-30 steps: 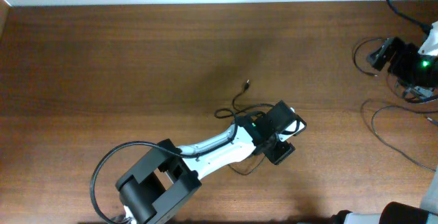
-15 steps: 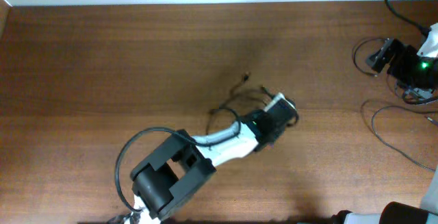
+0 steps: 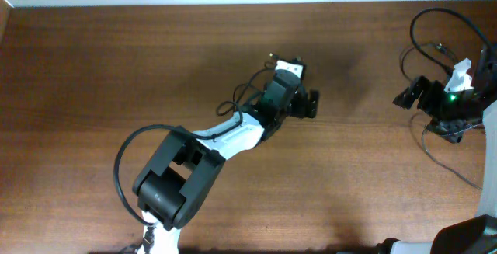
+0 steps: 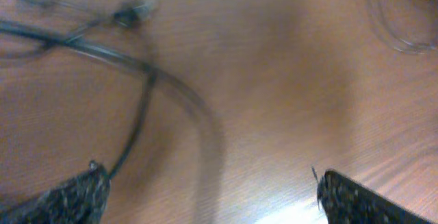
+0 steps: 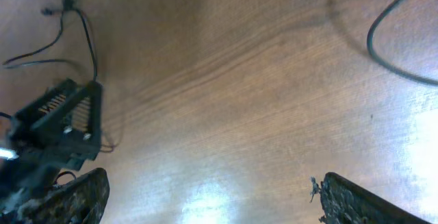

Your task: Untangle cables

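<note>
A thin black cable [image 3: 247, 92] with a small plug end [image 3: 270, 56] lies in loose curves at the table's middle, just left of my left gripper [image 3: 304, 88]. In the left wrist view the cable [image 4: 140, 111] is blurred. It runs from the plug [image 4: 133, 10] down past the left fingertip [image 4: 72, 196]. My left gripper [image 4: 212, 198] is open with nothing between its fingers. My right gripper [image 3: 409, 95] hovers at the right side, open and empty [image 5: 209, 198]. Another thin cable loop [image 3: 441, 151] lies near it and shows in the right wrist view [image 5: 393, 42].
Thicker black arm cables [image 3: 425, 22] loop at the far right. The left arm's body [image 3: 178, 180] reaches diagonally from the front left. The right wrist view shows the left gripper's black frame [image 5: 60, 121] and the middle cable [image 5: 79, 22] beyond it.
My left gripper has swung from the table's middle toward the back. The thin cable and its plug moved back with it. My right gripper shifted left.
</note>
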Controlling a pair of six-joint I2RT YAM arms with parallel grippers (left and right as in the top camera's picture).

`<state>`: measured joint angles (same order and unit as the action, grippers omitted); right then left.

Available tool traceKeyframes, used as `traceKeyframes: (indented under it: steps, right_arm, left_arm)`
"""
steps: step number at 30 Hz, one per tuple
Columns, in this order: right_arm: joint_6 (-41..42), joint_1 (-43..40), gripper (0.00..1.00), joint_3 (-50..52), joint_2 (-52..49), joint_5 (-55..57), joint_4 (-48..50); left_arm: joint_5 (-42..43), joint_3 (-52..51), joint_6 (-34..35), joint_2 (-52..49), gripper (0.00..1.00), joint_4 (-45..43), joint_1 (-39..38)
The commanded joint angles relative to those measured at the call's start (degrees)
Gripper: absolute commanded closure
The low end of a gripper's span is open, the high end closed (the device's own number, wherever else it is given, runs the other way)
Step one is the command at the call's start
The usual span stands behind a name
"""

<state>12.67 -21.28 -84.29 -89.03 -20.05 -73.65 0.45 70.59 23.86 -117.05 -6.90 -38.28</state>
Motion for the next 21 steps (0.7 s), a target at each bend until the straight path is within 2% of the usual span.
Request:
traceKeyframes:
  steps: [1,4,6,8,9,12,16,21]
  right_arm:
    - [-0.17,0.33,0.01,0.52,0.15,-0.31,-0.50]
    - [-0.17,0.33,0.01,0.52,0.15,-0.28,-0.55]
    - [-0.17,0.33,0.01,0.52,0.15,-0.28,-0.55]
    - [-0.15,1.09,0.01,0.52,0.15,-0.46,-0.50]
    - [-0.17,5.16,0.01,0.59,0.15,-0.74,0.55]
    - [-0.17,14.73,0.01,4.35,0.15,0.33,11.21]
    - [-0.20,27.12,0.01,13.20,-1.95,3.37,33.86]
    - [-0.48,37.38,0.02,13.73,-9.66,13.90,46.05]
  left_arm:
    - [-3.45,-0.37,0.09,0.28,0.01,12.07,1.73]
    - [-4.44,-0.35,-7.58,5.68,0.01,21.29,1.77]
    - [-9.97,-0.35,-7.67,11.19,0.01,26.23,2.23]
    - [-18.80,-0.35,-7.65,23.34,0.01,35.98,3.50]
    - [-23.26,-0.37,-7.67,32.37,0.01,40.87,3.96]
    - [-31.61,-0.37,-7.67,43.74,0.01,49.09,3.96]
    - [-31.67,-0.37,-7.67,51.06,0.01,55.91,3.93]
    - [-27.89,-0.31,-7.67,52.46,0.01,57.94,4.02]
